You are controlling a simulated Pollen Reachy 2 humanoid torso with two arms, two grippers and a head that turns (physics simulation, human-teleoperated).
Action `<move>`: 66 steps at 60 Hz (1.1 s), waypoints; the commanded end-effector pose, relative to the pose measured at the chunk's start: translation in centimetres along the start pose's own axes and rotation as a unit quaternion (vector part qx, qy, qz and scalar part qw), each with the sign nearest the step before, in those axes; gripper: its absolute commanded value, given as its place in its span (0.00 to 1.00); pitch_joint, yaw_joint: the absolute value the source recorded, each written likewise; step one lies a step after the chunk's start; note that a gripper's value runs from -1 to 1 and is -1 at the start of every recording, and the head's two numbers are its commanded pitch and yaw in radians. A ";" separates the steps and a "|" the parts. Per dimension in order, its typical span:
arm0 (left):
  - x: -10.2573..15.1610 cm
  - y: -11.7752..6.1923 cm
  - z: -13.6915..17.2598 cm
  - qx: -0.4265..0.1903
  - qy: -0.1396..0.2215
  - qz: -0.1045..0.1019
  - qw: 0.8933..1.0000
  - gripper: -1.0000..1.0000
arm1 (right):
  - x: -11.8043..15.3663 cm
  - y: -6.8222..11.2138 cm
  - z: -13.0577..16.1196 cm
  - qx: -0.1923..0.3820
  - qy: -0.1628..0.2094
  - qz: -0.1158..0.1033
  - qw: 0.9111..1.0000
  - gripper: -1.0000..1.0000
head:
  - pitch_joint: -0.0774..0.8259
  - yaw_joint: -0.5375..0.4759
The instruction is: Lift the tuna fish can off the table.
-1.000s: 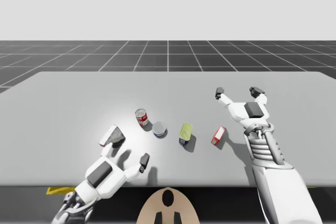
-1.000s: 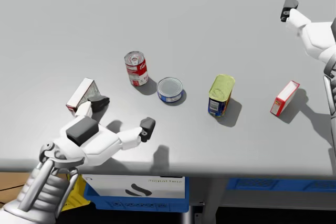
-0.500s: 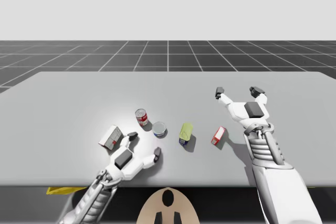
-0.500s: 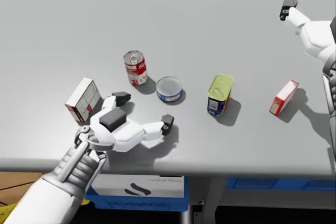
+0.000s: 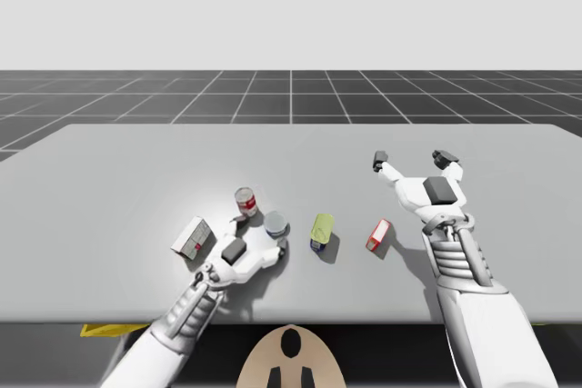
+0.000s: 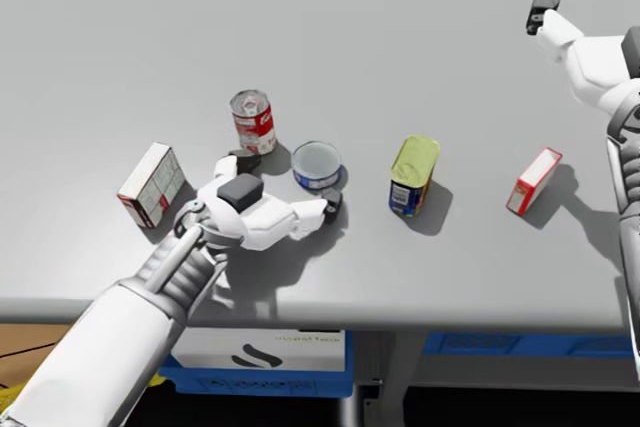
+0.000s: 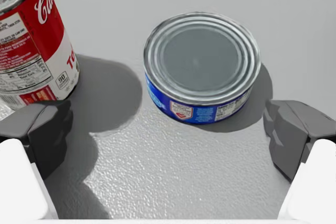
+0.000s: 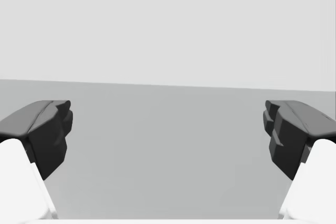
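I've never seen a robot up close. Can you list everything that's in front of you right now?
flat blue tuna fish can with a silver lid: one, mid-table, just ahead of my left gripper
tall red-and-white can: one, upright, beside the tuna fish can
blue can with a yellow-green top: one, upright, mid-table
small red-and-white box: one, towards my right arm
white, grey and red box: one, beside my left arm
grey table: one, carrying all of these
blue bins: two, under the table's near edge
left gripper: open, at the tuna fish can
right gripper: open, holding nothing
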 end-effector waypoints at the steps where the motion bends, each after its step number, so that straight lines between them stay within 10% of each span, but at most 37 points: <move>1: 0.8 -2.5 -1.9 -0.016 -0.011 0.031 0.999 0.00 | 0.0 0.0 0.0 -0.001 -0.001 0.000 1.000 0.00 | 0.91 0.59; 62: 2.3 -5.1 -4.2 -0.033 -0.010 0.028 0.999 0.00 | 0.1 -0.1 0.0 -0.002 -0.003 0.000 1.000 0.00 | 0.92 0.58; 64: 2.3 -5.1 -4.1 -0.032 -0.009 0.028 0.999 0.26 | 0.1 -0.1 0.0 -0.002 -0.003 0.000 1.000 0.00 | 0.92 0.58; 66: 2.3 -5.1 -4.1 -0.031 -0.010 0.028 0.999 0.33 | 0.1 -0.1 0.0 -0.002 -0.003 0.000 1.000 0.00 | 0.92 0.58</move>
